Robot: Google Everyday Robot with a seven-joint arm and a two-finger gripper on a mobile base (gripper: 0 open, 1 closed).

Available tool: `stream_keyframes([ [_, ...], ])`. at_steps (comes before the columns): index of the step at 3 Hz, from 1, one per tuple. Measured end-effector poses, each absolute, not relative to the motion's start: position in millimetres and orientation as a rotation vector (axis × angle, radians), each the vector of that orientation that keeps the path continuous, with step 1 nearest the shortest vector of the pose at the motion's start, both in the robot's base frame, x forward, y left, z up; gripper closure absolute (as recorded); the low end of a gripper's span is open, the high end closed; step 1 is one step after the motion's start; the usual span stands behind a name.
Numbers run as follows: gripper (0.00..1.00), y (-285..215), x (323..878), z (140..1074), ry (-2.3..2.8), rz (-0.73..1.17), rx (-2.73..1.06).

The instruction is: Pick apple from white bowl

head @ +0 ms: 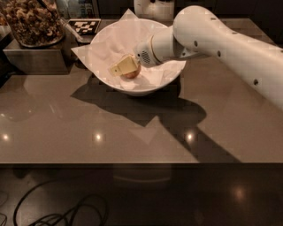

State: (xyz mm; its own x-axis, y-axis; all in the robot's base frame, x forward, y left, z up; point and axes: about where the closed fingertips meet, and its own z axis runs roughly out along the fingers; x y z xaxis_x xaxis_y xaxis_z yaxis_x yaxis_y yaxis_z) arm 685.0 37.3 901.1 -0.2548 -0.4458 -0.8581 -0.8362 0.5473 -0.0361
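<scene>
The white bowl (142,91) stands at the back middle of the brown table, lined with a white paper sheet (80,51) whose corners stick out past the rim. The small red-orange apple (134,73) lies inside near the bowl's bottom, partly hidden behind the gripper. My gripper (126,68), pale yellow at the tip, reaches into the bowl from the right on the white arm (212,35) and sits right at the apple.
A clear container of brown nuts (33,22) stands on a grey box (35,59) at the back left. A black-and-white marker tag (84,26) lies behind the bowl. A white object (154,6) stands at the back. Cables (57,212) lie below the table's front edge.
</scene>
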Motion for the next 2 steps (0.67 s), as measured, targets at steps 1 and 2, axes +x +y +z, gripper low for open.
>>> stream_keyframes([
  [1, 0.16, 43.2, 693.7, 892.0, 1.903, 0.54, -1.043],
  [2, 0.13, 36.0, 703.3, 883.9, 1.929, 0.507, -1.016],
])
